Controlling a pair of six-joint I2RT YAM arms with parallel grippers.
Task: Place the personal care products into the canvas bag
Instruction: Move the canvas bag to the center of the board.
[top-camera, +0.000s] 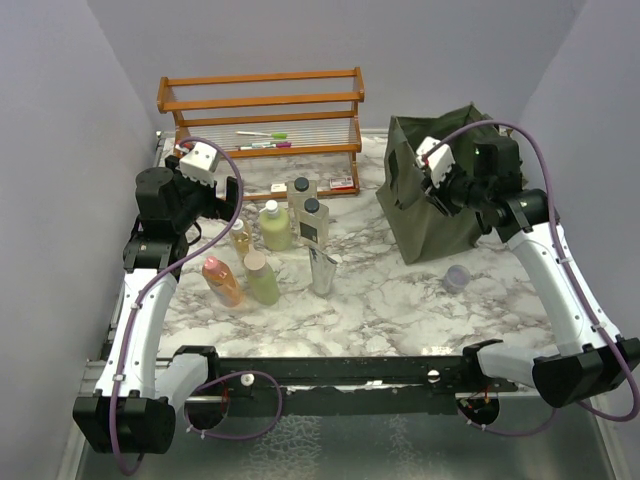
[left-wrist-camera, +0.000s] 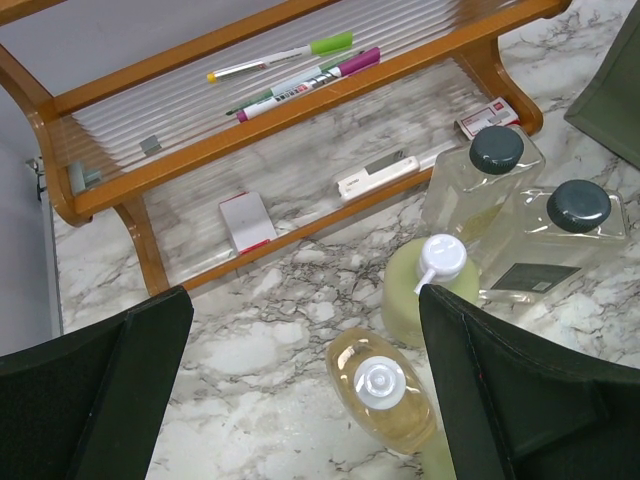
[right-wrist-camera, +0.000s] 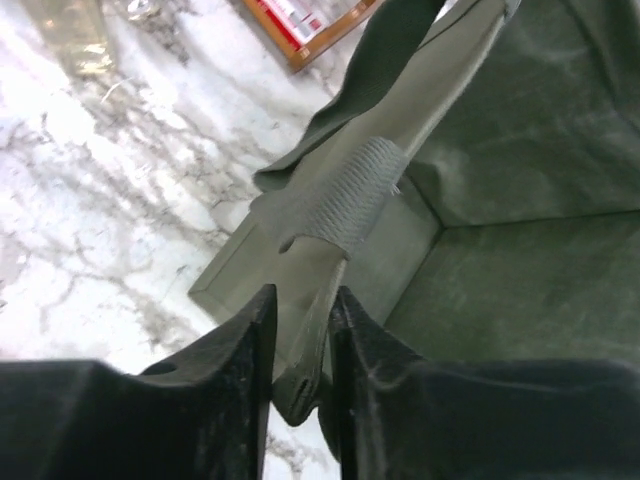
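**Right claw nips bag edge; left claw wide over the bottles**

Right gripper (right-wrist-camera: 303, 310): jaws drawn almost together, pinching a flat strip of fabric at the edge of the large boxy dark olive-green canvas bag (top-camera: 432, 228). The cloth fills the gap between the fingers.

Bag stands at the right rear of the white marble table (top-camera: 380, 300), mouth up, sides creased.

Left gripper (left-wrist-camera: 300, 300): jaws spread wide, nothing between them. It hovers over the bottle cluster left of centre, well apart from the bag.

Personal care products seen, all on the table:
- two beige square bottles with black caps (left-wrist-camera: 495, 175), side by side
- pale green bottle with white pump top (left-wrist-camera: 415, 300), just in front of them
- amber round bottle with white cap (left-wrist-camera: 385, 395), beside the green one
- orange-pink bottle (top-camera: 222, 282), second pale green bottle with tan cap (top-camera: 262, 280) and silver metallic tube (top-camera: 322, 272), nearer the arms

Small round lavender jar (top-camera: 456, 277) sits alone near the bag's front. Orange wooden rack (top-camera: 260, 105) at the back carries pink and green pens (left-wrist-camera: 300, 70).
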